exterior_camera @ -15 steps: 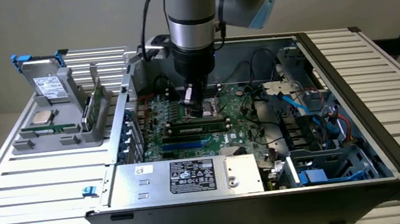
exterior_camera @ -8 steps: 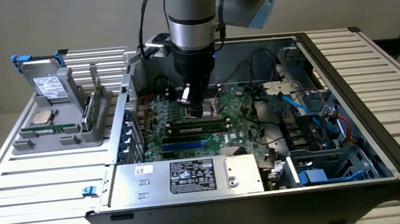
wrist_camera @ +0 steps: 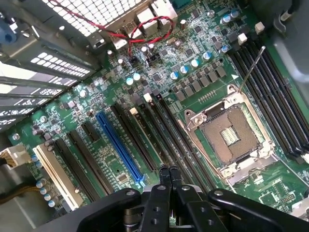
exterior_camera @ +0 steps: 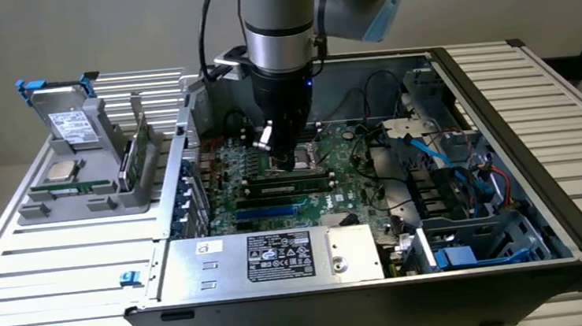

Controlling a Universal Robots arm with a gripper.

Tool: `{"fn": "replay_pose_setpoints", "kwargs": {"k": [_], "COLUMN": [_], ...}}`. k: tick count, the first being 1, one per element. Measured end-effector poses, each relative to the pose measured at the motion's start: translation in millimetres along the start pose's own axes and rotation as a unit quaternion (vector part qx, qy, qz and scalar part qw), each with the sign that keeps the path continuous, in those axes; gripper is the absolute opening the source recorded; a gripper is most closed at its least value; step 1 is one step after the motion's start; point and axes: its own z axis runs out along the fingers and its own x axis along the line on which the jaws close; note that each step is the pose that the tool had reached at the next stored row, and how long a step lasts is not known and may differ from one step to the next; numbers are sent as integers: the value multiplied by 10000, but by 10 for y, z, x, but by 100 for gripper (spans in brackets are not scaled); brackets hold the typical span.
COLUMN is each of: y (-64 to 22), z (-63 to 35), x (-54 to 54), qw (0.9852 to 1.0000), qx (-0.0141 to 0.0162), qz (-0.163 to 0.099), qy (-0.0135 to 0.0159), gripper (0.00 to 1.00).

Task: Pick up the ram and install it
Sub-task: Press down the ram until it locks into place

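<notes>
End effector (wrist_camera: 168, 175) inside computer case (exterior_camera: 498, 113)

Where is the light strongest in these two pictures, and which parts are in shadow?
Wrist view: daylight glares through the perforated metal case wall; the black gripper is dark. Exterior view: even light on the grey slatted table; the green motherboard lies shaded inside the case.

Even bright indoor light, soft shadows inside case, slight wrist-view edge blur
</notes>
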Motion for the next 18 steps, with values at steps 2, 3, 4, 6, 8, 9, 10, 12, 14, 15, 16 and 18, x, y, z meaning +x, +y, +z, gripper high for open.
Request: {"fn": "replay_pose_setpoints", "kwargs": {"k": [2, 3, 4, 6, 8, 9, 10, 12, 14, 15, 16, 18], "y": [0, 0, 0, 0, 0, 0, 0, 0, 0, 0, 0, 0], "z": [0, 1, 1, 1, 1, 1, 2, 1, 1, 1, 1, 1], "x": [0, 0, 0, 0, -1, -1, -1, 0, 0, 0, 0, 0], "qw": [9999, 9997, 9996, 9991, 9985, 9981, 9976, 9966, 9952, 9945, 9937, 9918], "qx": [-6, -8, -10, -16, -22, -25, -27, -32, -37, -40, -43, -48], "qz": [155, 227, 285, 412, 550, 621, 689, 829, 978, 1050, 1123, 1274], "qy": [2, 3, 4, 5, 5, 5, 6, 9, 11, 12, 13, 15], "gripper": [11, 11, 11, 11, 11, 11, 11, 11, 11, 11, 11, 11]}}
